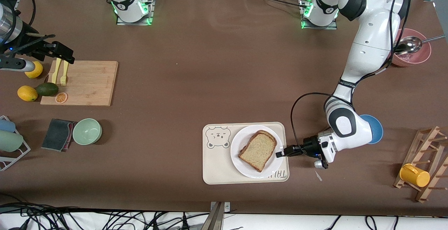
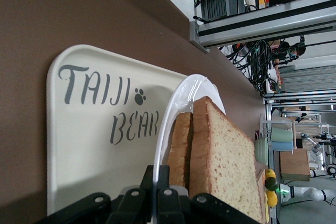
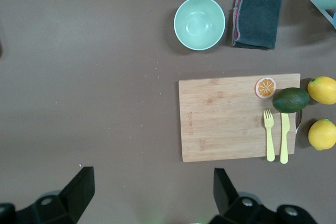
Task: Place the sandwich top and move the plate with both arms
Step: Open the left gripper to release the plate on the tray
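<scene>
The white plate [image 1: 245, 165] sits on the cream bear tray [image 1: 217, 167] near the front camera. The sandwich top [image 1: 258, 150], a plain brown slice, lies on a lower slice on the plate. My left gripper [image 1: 280, 153] is shut on the plate's rim at the side toward the left arm's end. In the left wrist view the gripper [image 2: 164, 179] pinches the rim [image 2: 176, 103], with the sandwich top [image 2: 226, 166] stacked on the lower slice [image 2: 181, 145]. My right gripper [image 1: 59, 53] is open and empty, held up over the cutting board's edge, and also shows in the right wrist view [image 3: 152, 192].
A cutting board [image 1: 87, 83] with a yellow fork and knife, lemons and an avocado lies at the right arm's end. A green bowl [image 1: 87, 131] and a cloth [image 1: 57, 134] lie nearer the camera. A blue bowl [image 1: 376, 128], a pink bowl [image 1: 421, 53] and a cup rack [image 1: 425, 163] are at the left arm's end.
</scene>
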### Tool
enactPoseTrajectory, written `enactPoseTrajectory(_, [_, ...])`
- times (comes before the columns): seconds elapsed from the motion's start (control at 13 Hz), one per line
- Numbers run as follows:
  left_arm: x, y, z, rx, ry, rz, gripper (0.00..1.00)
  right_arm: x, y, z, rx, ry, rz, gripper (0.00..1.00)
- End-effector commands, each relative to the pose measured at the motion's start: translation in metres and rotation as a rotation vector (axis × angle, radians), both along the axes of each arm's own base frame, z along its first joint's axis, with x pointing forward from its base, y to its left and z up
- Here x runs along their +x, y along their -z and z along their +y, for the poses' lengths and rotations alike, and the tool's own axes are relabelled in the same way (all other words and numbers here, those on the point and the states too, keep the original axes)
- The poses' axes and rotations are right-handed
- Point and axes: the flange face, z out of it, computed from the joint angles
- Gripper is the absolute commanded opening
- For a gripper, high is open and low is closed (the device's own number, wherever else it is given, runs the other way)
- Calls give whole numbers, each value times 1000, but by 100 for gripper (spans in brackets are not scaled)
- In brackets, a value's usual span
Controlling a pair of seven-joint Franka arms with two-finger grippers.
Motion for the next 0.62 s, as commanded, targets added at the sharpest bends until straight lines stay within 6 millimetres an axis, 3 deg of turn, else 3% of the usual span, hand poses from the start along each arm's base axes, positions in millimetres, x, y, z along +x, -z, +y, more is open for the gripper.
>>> enactPoseTrajectory(0.0, [4, 6, 0, -33, -17, -1, 0, 1, -6, 0, -19, 11, -4, 100])
enactPoseTrajectory(0.31, [0, 12, 0, -24, -1, -13, 0, 2, -7, -2, -10, 10, -10, 100])
enactPoseTrajectory(0.38, [0, 13, 0, -25, -2, -11, 11, 2, -7, -3, -10, 13, -10, 100])
enactPoseTrajectory(0.46, [0, 12, 0, -26, -3, -12, 42, 2, -7, -3, -9, 20, -8, 100])
enactPoseTrajectory(0.54, [0, 13, -1, -28, -3, -8, 52, 2, -7, -3, -8, 21, -10, 100])
